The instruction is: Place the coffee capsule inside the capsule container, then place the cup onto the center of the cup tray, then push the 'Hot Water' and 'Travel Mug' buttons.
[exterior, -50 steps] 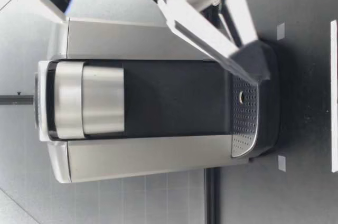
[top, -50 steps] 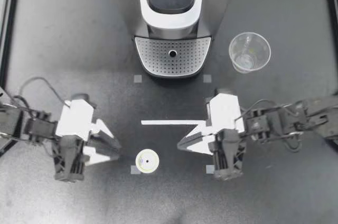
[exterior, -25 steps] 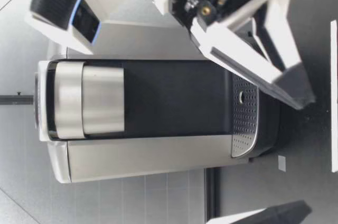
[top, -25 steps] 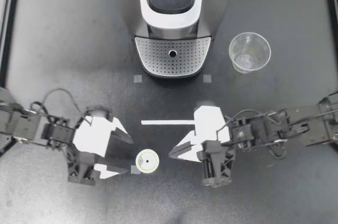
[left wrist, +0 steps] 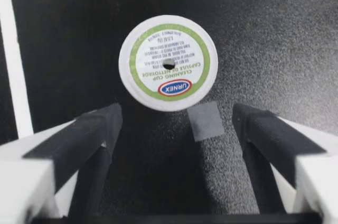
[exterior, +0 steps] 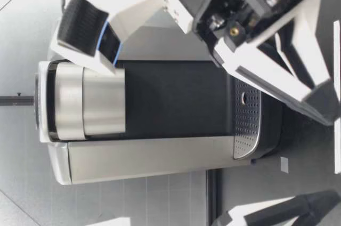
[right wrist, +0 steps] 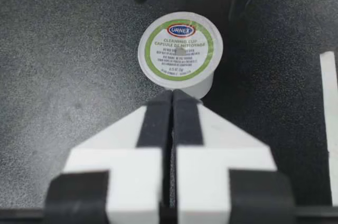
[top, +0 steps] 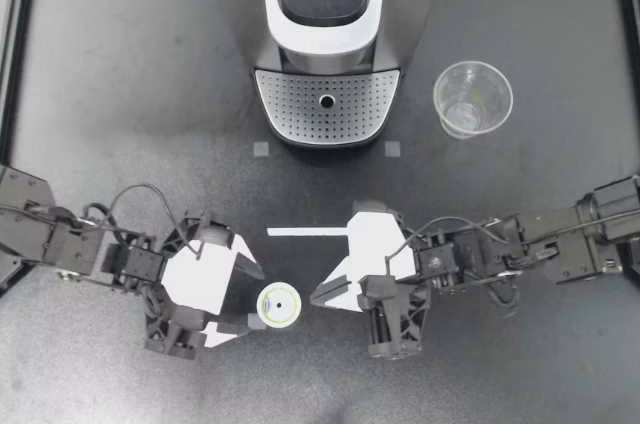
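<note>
Left gripper: hanging spread wide, low over the table, pinching nothing. Sitting just short of the coffee capsule. In the left wrist view, seeing the capsule standing upright, foil lid up, just ahead of the fingers. Lining up roughly with the gap, touching neither finger, not yet between them.

Right gripper: sitting pressed together, empty, tip pointing at the capsule from the opposite side. In the right wrist view, ending just beside the capsule; contact or not, cannot tell.

Judging the step in hand: picking up the capsule with the left.

Doing it well:
- going forward until the capsule body is sitting fully between the pads
- keeping it centred, so both fingers are landing together and not shoving it sideways
- gripping the body under the lid rim, not the foil
- closing gently; probably light, thin-walled, tipping easily
- watching the right tip: crowding the capsule, risking a nudge or a clash with the left fingers

Remaining steps looking untouched: cup standing beside the coffee machine, off the cup tray.
</note>
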